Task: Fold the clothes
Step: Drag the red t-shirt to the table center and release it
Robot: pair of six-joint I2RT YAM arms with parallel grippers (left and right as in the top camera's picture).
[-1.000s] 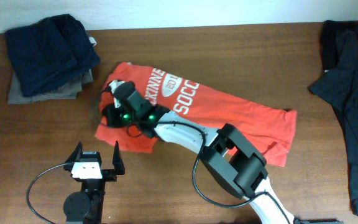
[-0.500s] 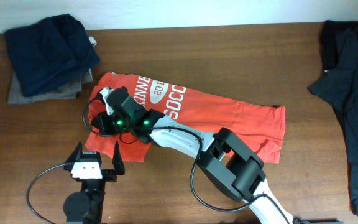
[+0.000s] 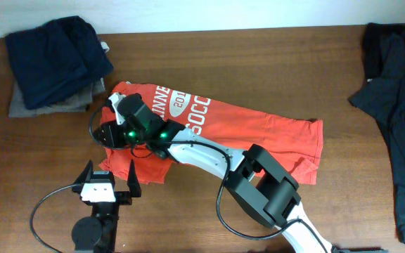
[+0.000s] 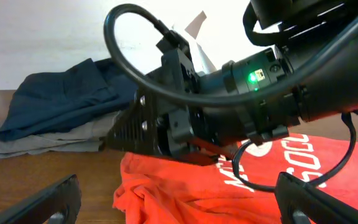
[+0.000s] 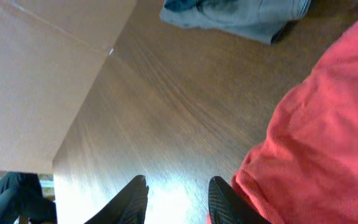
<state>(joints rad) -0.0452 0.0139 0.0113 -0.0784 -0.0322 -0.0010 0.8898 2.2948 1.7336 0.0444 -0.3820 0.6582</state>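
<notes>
Brown wood of the table (image 3: 41, 140) runs under both my arms, with a white wall (image 3: 188, 14) along its far edge. The red-orange T-shirt (image 3: 259, 130) lies rumpled across the middle of the table, stretched from left to right, and the white lettering (image 3: 181, 112) on its chest shows just beside my right arm.

My right pincer (image 3: 103, 133) hangs at the shirt's left end. Through its own camera, my right pincer (image 5: 176, 196) has its two fingers apart with bare, shiny wood between them and nothing gripped. The shirt's hem (image 5: 316, 124) bunches just beside one finger; I cannot tell whether they touch.

My left pincer (image 3: 109, 179) sits near the table's front edge, just short of the shirt's nearest corner. It is spread wide and empty, and from its own camera the tips stand at either side of the view.

A folded stack of dark blue and grey clothes (image 3: 55, 63) rests at the far left corner, close beside the shirt. A dark garment (image 3: 399, 105) sprawls along the right edge.
</notes>
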